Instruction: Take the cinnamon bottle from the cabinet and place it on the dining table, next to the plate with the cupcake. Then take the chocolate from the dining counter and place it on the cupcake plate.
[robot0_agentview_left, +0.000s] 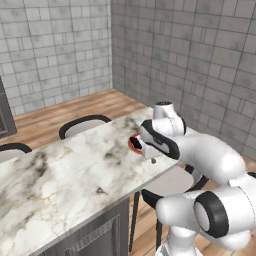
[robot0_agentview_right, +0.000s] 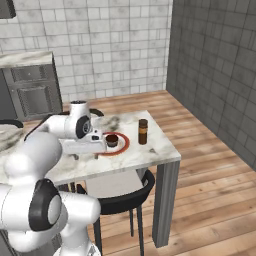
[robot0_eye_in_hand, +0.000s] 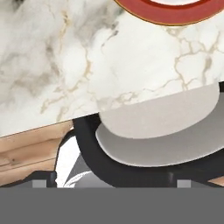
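Cinnamon bottle (robot0_agentview_right: 143, 131) standing upright on the tabletop (robot0_agentview_right: 152, 150), just beside the plate (robot0_agentview_right: 123, 146). Judging from that, counting the first half of the job as done.

Fingers (robot0_eye_in_hand: 40, 183) spreading wide apart, gripping nothing, tips peeking up at the two bottom corners of the hand view. Pointing down past the near edge of the tabletop, with a grey chair seat (robot0_eye_in_hand: 157, 127) and its black back lying directly below, and a strip of wooden floor (robot0_eye_in_hand: 26, 153) showing off to one side. Hanging just above the marble in the right base view, close beside the plate's left edge but not touching it.

Moving outward: red rim of the plate curving just inside the top of the hand view, ahead of the fingertips. Cupcake (robot0_agentview_right: 112, 140) sitting on the white centre of the plate, with the bottle beyond it on the far side from the fingers, near but apart.

Chocolate not being made out with any certainty: one small dark fleck lying on the marble in the left base view, farther along the tabletop from the hand, possibly the block, possibly only a vein. Seeing nothing dark on the plate apart from the cupcake, so judging the second half as remaining: finding the chocolate, picking it up, setting it on the plate.
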